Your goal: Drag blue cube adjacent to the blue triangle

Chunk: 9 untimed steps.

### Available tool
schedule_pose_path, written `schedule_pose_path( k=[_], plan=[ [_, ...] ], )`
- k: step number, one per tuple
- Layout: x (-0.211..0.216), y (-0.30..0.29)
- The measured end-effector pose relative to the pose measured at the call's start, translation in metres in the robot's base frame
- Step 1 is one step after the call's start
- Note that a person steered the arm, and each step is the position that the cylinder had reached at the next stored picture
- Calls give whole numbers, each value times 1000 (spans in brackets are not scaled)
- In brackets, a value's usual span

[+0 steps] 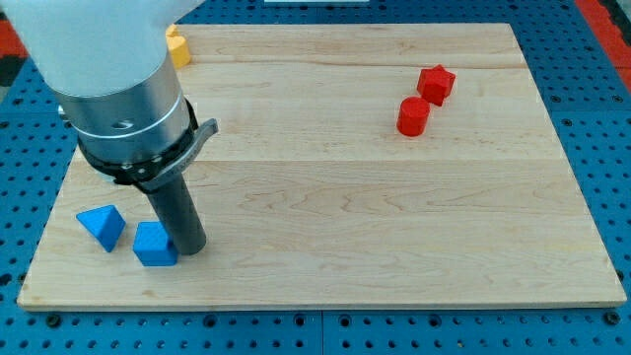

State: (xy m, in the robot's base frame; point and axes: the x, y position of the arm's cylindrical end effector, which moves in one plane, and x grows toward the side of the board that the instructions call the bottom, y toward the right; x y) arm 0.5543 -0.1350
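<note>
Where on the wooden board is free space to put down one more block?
The widest bare patch lies between my tip and the red blocks, reaching down to the board's bottom edge. The view's bottom left is crowded: blue cube against my tip, blue triangle close beside. A yellow block sits top left.

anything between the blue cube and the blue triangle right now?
No. The camera view shows only a bare strip of board between blue cube and blue triangle.
</note>
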Motion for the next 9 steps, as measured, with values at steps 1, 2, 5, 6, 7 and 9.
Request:
schedule_pose_path(
  k=[1,2,5,6,7,9],
  plan=[
    [14,23],
    [36,31],
    [23,-36],
    [23,-5],
    [19,52],
    [8,131]
  ],
)
